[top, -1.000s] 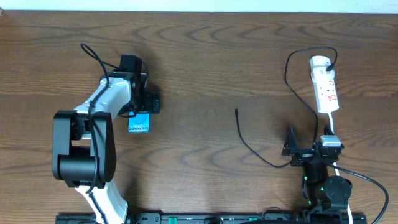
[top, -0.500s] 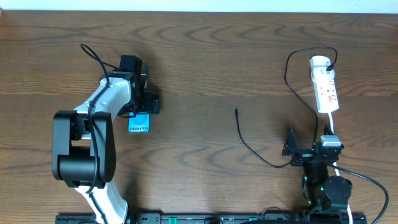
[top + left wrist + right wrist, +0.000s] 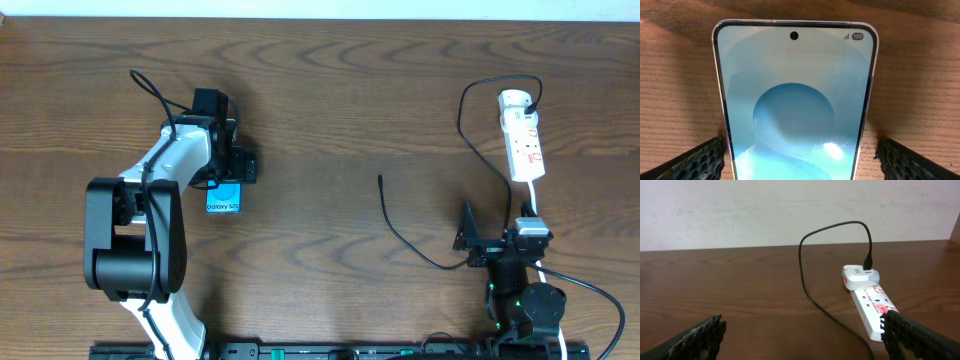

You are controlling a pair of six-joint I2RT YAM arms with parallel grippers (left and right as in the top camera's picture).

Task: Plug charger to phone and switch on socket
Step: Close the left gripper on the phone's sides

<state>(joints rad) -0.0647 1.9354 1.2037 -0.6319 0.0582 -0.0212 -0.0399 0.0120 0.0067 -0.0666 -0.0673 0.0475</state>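
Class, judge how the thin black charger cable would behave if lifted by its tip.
The thin black charger cable lies in loose curves, so it probably flops and trails. Its far end seems plugged into the white power strip, so dragging far likely pulls it taut.

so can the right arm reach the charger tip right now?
Probably yes: the right gripper is open and the charger tip lies on bare table ahead-left of it, nothing between.
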